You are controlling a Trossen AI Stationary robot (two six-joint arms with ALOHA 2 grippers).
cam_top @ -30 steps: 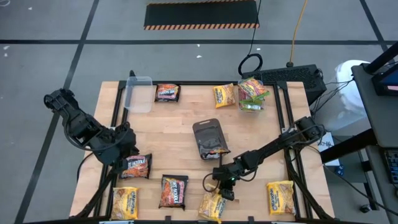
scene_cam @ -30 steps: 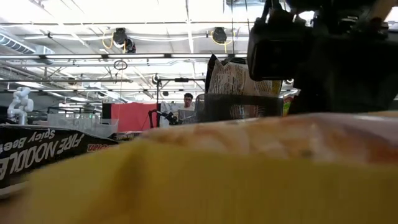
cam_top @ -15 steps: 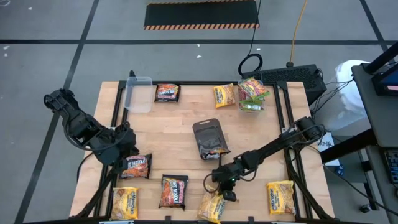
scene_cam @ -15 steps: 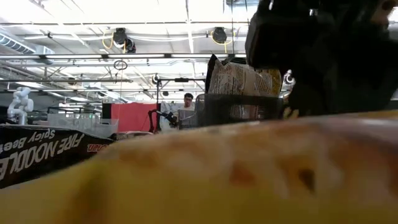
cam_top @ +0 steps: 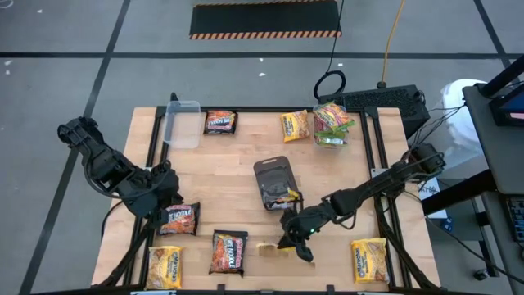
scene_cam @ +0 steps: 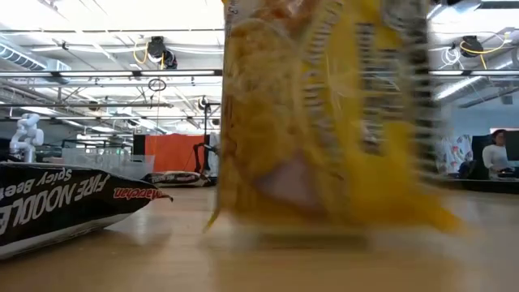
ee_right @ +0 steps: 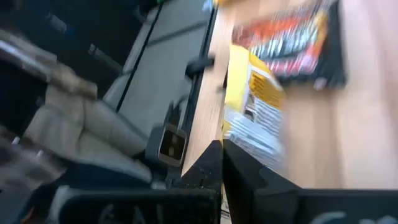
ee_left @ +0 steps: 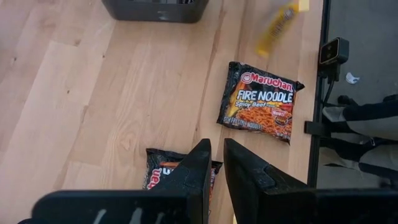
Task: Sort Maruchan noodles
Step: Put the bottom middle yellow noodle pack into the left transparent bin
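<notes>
Hanging over the front of the wooden desk (cam_top: 229, 188) in the high view, the right pincer (cam_top: 296, 243) was clamped shut on a yellow plastic ramen packet (cam_top: 273, 247). The low view showed that packet (scene_cam: 324, 113) lifted upright off the desk. In the left wrist view, the left pincer (ee_left: 214, 163) stood slightly parted, empty, above a dark red-orange noodle packet (ee_left: 177, 177).

Wooden table (cam_top: 237, 168) with a black frame round its edge. Dark grey tray (cam_top: 274, 179) near the middle, clear empty tub (cam_top: 182, 123) at the far left corner, second clear tub (cam_top: 332, 124) at the far right, stuffed full. Off the table: black keyboard (cam_top: 385, 100), coiled black cable (cam_top: 330, 83), yellow cable (cam_top: 393, 41), hazard-striped mat (cam_top: 265, 18) on the grey floor. Low view: a person (scene_cam: 496, 152) seated at far right, orange partition (scene_cam: 169, 152) behind
</notes>
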